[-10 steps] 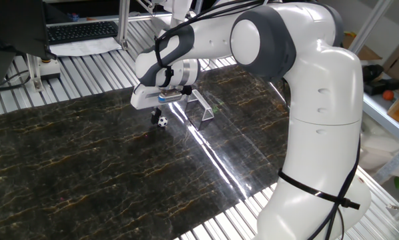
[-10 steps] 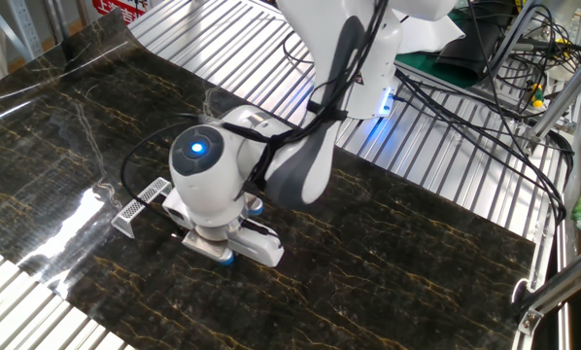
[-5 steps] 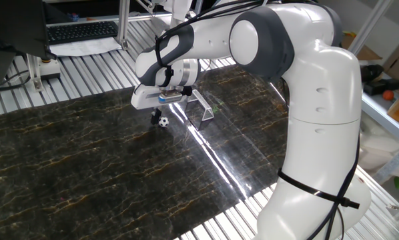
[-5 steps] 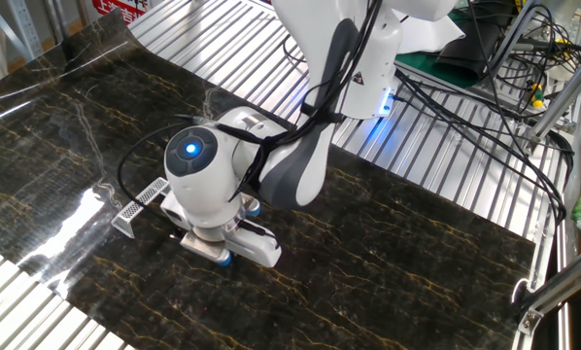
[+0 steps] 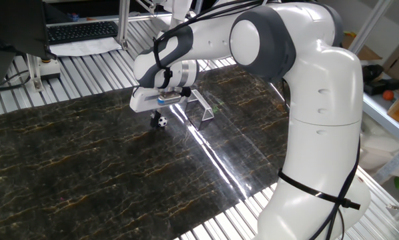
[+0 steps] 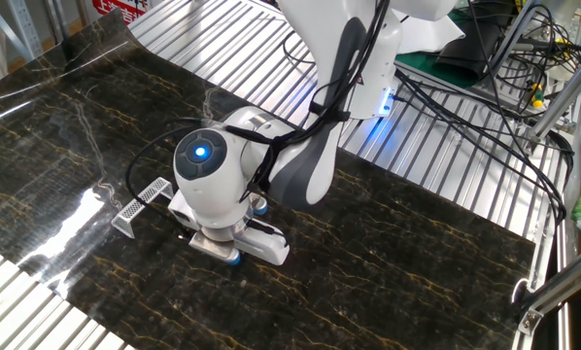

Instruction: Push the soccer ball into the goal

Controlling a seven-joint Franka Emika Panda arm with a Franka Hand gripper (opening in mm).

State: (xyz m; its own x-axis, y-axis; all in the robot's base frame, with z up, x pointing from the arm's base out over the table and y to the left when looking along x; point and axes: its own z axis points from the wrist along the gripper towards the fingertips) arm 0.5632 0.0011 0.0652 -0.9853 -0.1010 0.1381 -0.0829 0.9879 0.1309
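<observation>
One fixed view: soccer ball (image 5: 161,122) touching pincer (image 5: 155,117) tip; opening unclear.

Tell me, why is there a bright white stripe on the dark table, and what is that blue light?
In one fixed view, the stripe is glare: light bouncing off the shiny dark table, running past the goal. In the other fixed view, glare shows at the left, and the blue spot is a lamp on the arm, with another blue glow on its base.
</observation>
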